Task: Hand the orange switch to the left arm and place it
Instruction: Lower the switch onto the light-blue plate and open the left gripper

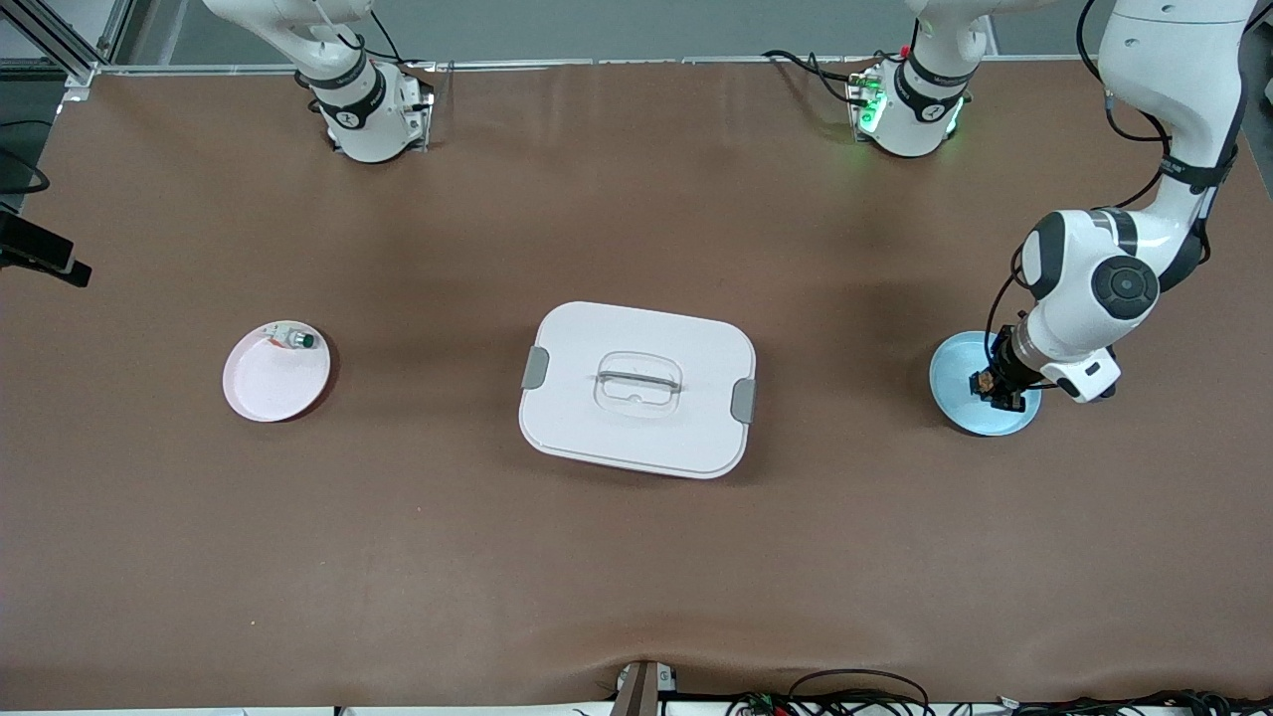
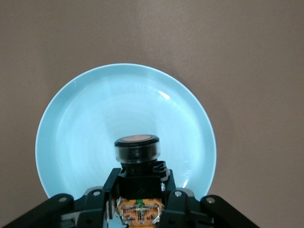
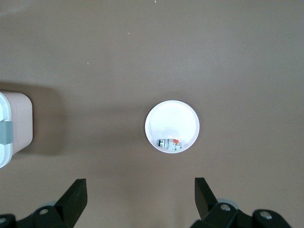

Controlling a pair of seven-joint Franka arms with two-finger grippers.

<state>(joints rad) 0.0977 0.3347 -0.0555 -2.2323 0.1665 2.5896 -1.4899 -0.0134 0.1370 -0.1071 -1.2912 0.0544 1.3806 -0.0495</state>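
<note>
two arms (image 1: 1094, 288), two plates (image 1: 276, 378), two switches (image 2: 137, 161), one white box (image 1: 636, 388)

Noted: 1 round light-blue plate (image 1: 957, 383) toward the left arm's end of the brown table surface (image 1: 636, 557). 1 round pink plate (image 1: 269, 383) toward the right arm's end, carrying 1 small silver-white part with green cap (image 1: 296, 340) at its rim.
</note>
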